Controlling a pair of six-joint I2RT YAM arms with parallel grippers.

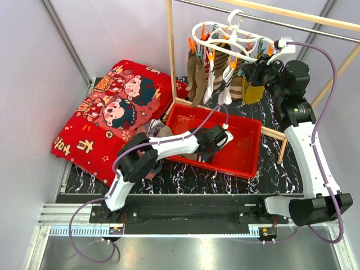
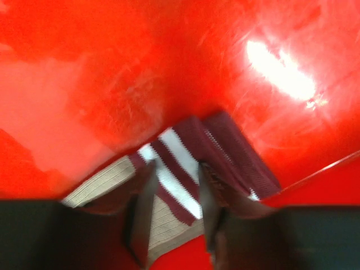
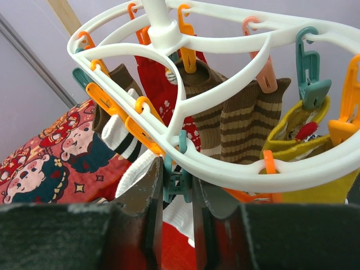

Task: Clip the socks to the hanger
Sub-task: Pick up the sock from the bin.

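Well, the left gripper (image 2: 176,169) is down in the red bin (image 2: 112,67), its fingers half-closed either side of a sock's (image 2: 188,140) striped cuff; whether they grip it, I can't tell. Up at the hanger (image 3: 236,163), the right gripper (image 3: 176,169) pinches a teal peg (image 3: 171,188) on the ring's near edge. Other socks (image 1: 197,79) hang clipped.

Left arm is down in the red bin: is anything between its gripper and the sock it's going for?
Nothing visible. The left gripper is right at the sock, one finger on either side of its striped cuff, which lies on the floor of the red bin. No other cloth or object sits between them.
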